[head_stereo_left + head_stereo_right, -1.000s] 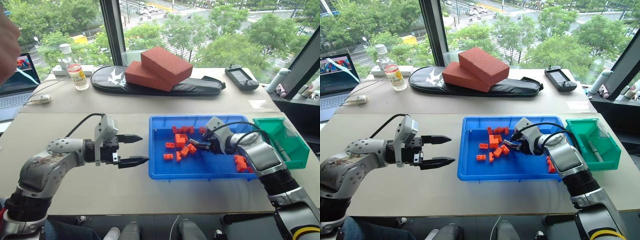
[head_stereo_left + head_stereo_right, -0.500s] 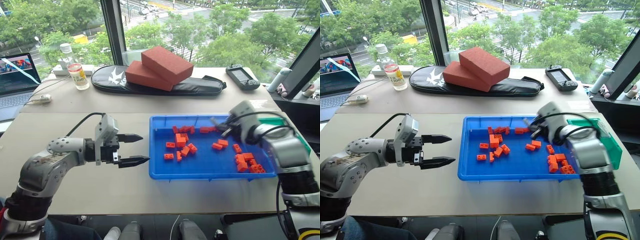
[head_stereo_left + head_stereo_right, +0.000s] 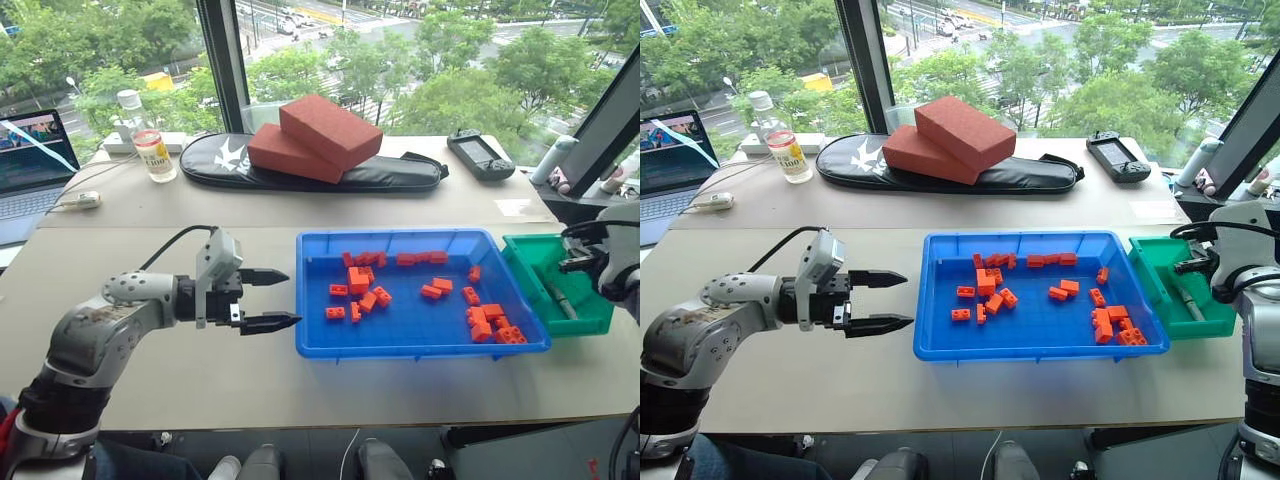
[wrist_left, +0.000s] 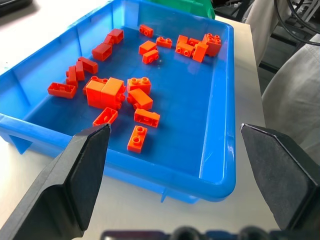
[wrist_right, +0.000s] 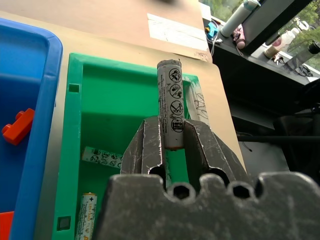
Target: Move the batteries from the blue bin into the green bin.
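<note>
R gripper [image 5: 172, 137] pinches a battery [image 5: 169, 102] between its fingers, held over the green bin [image 3: 1150, 275] at 3 o'clock on the table – two more batteries [image 5: 100, 156] lie on that bin's floor. L gripper [image 3: 268, 299] hovers at 9 o'clock of the blue bin [image 3: 420, 345], jaws wide, nothing in them. Blue bin holds orange blocks [image 3: 990, 285] – no battery visible among them.

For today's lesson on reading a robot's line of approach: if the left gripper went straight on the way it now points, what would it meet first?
Most likely the near side wall of the blue bin. The left gripper, jaws open, points level at it across bare table.
</note>
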`<action>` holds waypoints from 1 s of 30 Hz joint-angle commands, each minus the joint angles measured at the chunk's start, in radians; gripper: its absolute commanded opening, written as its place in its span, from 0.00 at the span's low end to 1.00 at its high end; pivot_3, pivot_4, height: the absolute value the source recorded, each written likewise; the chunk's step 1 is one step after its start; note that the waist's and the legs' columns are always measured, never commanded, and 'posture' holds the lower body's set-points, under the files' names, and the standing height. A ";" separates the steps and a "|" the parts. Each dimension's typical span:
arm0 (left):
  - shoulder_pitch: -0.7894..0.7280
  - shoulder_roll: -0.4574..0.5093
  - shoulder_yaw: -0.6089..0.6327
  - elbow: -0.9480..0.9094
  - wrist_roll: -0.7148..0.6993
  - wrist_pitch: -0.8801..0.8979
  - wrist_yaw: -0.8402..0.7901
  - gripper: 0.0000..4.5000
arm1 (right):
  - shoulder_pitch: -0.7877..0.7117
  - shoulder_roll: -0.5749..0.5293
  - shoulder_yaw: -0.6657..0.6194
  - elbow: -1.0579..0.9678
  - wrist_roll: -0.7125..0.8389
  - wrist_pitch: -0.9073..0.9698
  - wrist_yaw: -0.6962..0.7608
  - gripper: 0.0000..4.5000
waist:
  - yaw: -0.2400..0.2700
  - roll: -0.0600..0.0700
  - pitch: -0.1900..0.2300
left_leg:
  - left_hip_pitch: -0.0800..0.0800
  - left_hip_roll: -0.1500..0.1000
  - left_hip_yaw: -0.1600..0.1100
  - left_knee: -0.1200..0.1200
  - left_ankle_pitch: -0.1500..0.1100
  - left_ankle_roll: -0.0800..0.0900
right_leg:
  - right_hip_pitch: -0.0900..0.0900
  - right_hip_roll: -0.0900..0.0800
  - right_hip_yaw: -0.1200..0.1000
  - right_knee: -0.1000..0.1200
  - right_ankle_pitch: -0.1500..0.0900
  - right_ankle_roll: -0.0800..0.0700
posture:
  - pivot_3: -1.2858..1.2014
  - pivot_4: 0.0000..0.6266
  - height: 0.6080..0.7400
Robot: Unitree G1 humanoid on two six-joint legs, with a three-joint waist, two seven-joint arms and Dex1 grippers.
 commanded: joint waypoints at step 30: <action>-0.009 -0.027 0.058 -0.038 -0.083 0.004 0.028 1.00 | 0.334 -0.011 -0.001 -0.441 0.473 -0.309 0.505 0.70 | 0.007 0.000 0.000 | 0.001 0.000 -0.001 0.001 0.000 0.000 | 0.002 0.000 -0.001 0.000 0.000 0.000 | 0.52 0.24 1.00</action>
